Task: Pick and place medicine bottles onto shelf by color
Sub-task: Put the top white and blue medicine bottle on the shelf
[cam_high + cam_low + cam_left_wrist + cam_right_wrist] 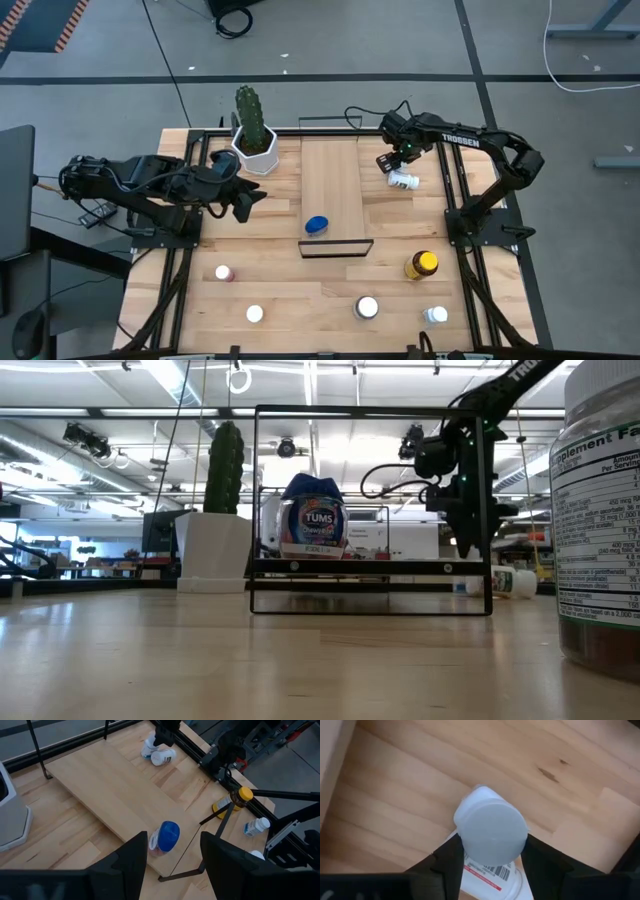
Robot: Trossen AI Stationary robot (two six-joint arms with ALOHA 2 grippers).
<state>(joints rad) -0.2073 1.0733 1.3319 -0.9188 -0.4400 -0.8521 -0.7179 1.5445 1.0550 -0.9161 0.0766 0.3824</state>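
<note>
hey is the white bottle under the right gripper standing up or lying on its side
Lying on its side. The white bottle rests lengthwise on the table beside the shelf, with the right gripper straddling a second white bottle next to it.

high view looking straight down; low view sitting at tabletop level, facing the shelf (370, 565) — both wrist views sharing one toppled white bottle (161, 756).
</note>
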